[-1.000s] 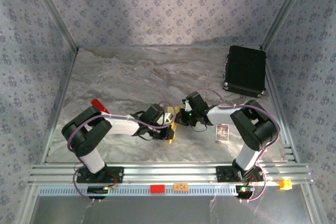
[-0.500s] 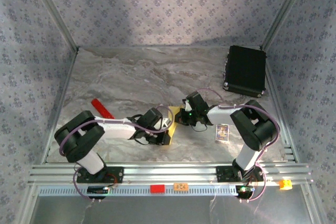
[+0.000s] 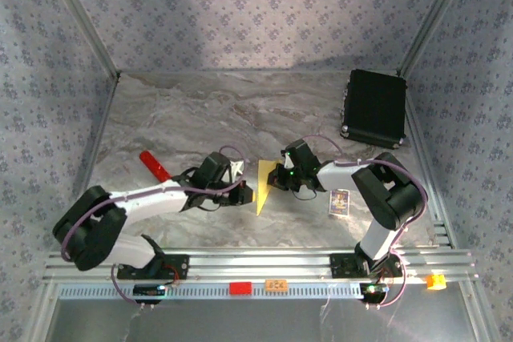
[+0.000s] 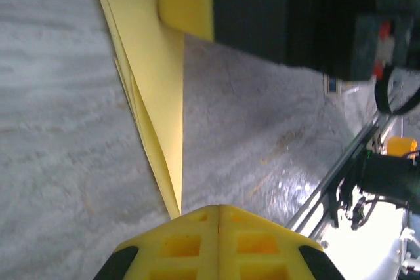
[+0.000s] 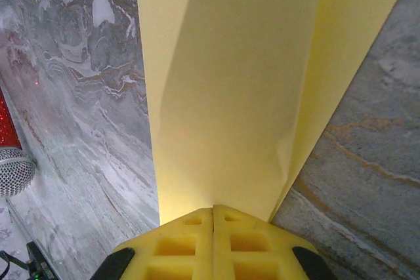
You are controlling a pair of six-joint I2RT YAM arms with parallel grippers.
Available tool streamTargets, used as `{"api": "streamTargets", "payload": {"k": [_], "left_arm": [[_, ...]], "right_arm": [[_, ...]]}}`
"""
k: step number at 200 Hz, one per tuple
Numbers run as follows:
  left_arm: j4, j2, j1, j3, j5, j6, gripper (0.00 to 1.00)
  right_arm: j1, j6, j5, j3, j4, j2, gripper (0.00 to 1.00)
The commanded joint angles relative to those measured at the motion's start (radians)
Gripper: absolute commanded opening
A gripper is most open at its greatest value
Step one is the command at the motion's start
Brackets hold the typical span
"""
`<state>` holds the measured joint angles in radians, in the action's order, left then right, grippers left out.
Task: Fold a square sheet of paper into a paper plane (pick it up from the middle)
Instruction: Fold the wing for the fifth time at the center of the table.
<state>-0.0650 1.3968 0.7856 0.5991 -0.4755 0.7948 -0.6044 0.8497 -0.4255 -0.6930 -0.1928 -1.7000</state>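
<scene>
Right gripper (image 5: 213, 211): fingers pressed together on the paper (image 5: 243, 96). The folded yellow layers fan out straight from the seam between the pads.
Left gripper (image 4: 218, 209): fingers closed, pad against pad. The paper's narrow tip runs in under the edge of one finger. It is not pinched, only lies beneath.
Paper: creased to a long triangle, sharp point toward the near edge, wide end at the right gripper. It sits mid-table between the two grippers, with the left gripper just beside its left edge. Cannot tell whether it rests on the surface or hangs clear.
Table (image 3: 200, 118): grey marbled top.
Red tool (image 3: 154, 163): lies flat beyond the left forearm, well apart from the paper.
Card (image 3: 341, 202): just beside the right forearm, on its near side.
Black case (image 3: 374, 107): far right corner, well apart from everything else.
</scene>
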Motion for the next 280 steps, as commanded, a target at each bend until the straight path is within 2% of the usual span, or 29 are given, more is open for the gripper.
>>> {"api": "streamTargets", "payload": {"k": [1,51,109,144,182,242,280], "left_arm": [[-0.064,0.088,-0.002,0.079,-0.053,0.019,0.0],[-0.128,0.282,-0.005,0.176,-0.057,0.035,0.0],[-0.028,0.404,-0.008,0.192,0.004,0.007,0.0],[-0.049,0.401,-0.009,0.119,-0.004,0.014,0.0],[-0.034,0.401,-0.009,0.124,-0.019,-0.012,0.0],[-0.036,0.409,-0.008,0.137,-0.021,-0.009,0.0],[-0.036,0.407,-0.008,0.135,-0.019,-0.006,0.0]], "right_arm": [[0.011,0.019,0.06,0.032,0.051,-0.029,0.06],[0.014,0.026,0.046,0.038,0.033,-0.033,0.06],[0.021,0.035,0.023,0.046,0.0,-0.013,0.07],[0.066,0.022,0.001,0.034,0.009,0.061,0.09],[0.096,-0.03,0.022,-0.006,0.075,0.139,0.1],[0.01,-0.056,-0.018,-0.074,0.037,0.048,0.1],[-0.003,-0.057,0.021,-0.109,0.066,-0.039,0.1]]}}
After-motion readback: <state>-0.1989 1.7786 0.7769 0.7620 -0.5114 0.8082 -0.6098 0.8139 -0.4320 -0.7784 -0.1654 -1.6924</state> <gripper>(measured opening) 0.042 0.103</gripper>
